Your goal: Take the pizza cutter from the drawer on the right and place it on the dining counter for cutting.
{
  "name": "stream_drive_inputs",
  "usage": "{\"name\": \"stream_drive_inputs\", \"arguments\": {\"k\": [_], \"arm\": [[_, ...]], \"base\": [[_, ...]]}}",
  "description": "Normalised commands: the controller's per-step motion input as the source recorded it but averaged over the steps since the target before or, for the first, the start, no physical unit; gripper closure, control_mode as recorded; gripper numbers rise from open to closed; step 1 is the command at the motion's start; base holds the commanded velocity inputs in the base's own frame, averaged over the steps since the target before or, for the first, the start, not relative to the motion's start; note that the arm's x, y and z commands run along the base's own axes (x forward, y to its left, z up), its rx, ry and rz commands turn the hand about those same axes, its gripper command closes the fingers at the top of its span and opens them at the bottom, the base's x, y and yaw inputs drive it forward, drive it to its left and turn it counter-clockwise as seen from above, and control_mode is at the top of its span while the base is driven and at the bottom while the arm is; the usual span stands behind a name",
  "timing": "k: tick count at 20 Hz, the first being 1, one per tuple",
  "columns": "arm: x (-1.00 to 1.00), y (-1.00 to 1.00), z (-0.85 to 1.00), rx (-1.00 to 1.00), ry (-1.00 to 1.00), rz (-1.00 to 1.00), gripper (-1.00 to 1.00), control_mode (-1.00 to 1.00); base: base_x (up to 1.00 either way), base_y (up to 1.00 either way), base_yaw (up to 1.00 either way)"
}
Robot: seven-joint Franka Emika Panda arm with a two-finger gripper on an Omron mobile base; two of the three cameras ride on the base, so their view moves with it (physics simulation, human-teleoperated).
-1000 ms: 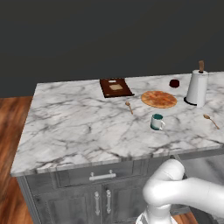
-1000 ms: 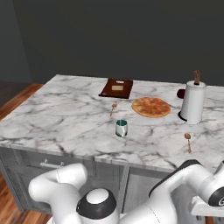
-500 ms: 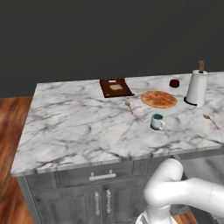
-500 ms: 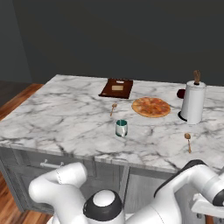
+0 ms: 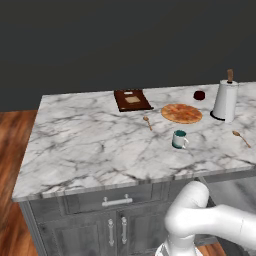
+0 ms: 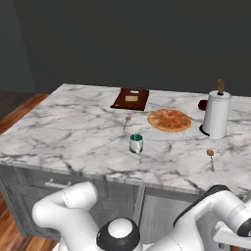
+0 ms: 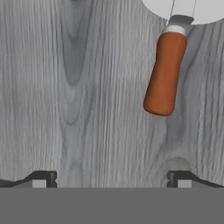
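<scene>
here the hand view looks straight down on the pizza cutter (image 7: 166,70), which lies flat on the pale grey wood-grain floor of the drawer (image 7: 87,96). its handle is a smooth, rounded orange-brown grip, slightly tapered, joined by a short silver collar to a white disc blade that is cut off by the top edge. the cutter sits up and to the right of the gripper (image 7: 112,177), whose jaws stand wide apart with nothing between them; the two dark tips are well clear of the handle.

from the base views, the dining counter (image 5: 90,145) is a broad rectangular desk of white marble with grey veins, over dark grey panelled cabinets with silver handles. on it rest a round flat pizza (image 5: 182,113), a dark brown rectangular board (image 5: 132,99), a small teal mug (image 5: 178,139), two slim wooden spoons (image 5: 147,122), a white cylindrical paper towel roll (image 5: 225,100) on a wooden-topped holder, and a small dark red round object (image 5: 199,95) behind the pizza. the floor (image 5: 12,145) beside the desk is reddish wooden plank.
</scene>
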Motion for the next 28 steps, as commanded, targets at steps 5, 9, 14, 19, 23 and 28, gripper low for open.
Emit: {"name": "stream_drive_inputs", "arguments": {"k": [5, 9, 14, 19, 23, 28], "arm": [[0.05, 0.07, -0.23, 0.0, -0.03, 0.0, -1.0, -1.0], [0.07, 0.02, -0.1, 0.0, -0.03, 0.0, -1.0, -1.0], [0.03, -0.01, 0.0, 0.0, -0.03, 0.0, -1.0, -1.0], [0.02, -0.06, 0.0, 0.0, -0.02, 0.0, -1.0, -1.0], [0.11, -0.23, 0.0, 0.0, 0.0, 0.0, -1.0, -1.0], [0.21, -0.24, 0.0, 0.0, 0.0, 0.0, -1.0, -1.0]], "base": [[0.0, 0.0, 0.0], [0.0, 0.0, 0.0], [0.0, 0.0, 0.0], [0.0, 0.0, 0.0], [0.0, 0.0, 0.0], [0.0, 0.0, 0.0]]}}
